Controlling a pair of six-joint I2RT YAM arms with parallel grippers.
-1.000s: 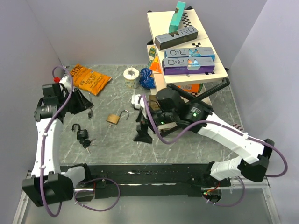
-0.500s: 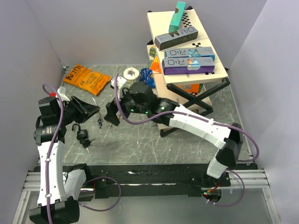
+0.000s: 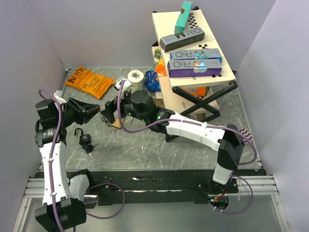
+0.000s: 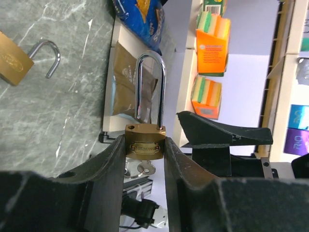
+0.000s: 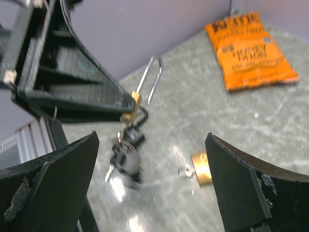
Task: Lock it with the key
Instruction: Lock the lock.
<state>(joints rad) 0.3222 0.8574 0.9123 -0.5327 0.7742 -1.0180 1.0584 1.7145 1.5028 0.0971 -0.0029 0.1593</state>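
Over swings the right gripper [image 5: 152, 140] from mid-table, now wide open at 3 o'clock of the padlock [image 4: 145, 146], clamped mid-air by the left gripper [image 4: 144, 145]. Its key [image 4: 141, 169] dangles underneath and the shackle [image 4: 162, 92] looks up, so I'd say locking's not done.

Robot manipulation lab, benchtop test cell.
Left arm [image 3: 50, 159] and right arm [image 3: 193, 128] are bolted to a black base plate [image 3: 159, 181] on aluminium rails [image 3: 29, 186], purple cables [image 3: 104, 215] looped loose. Plain wall panels [image 3: 24, 48] box in a marble-pattern tabletop [image 3: 145, 150]. Unrelated props lie about: chip bag [image 3: 90, 82], stacked boxes [image 3: 166, 21], black padlock [image 3: 85, 139].
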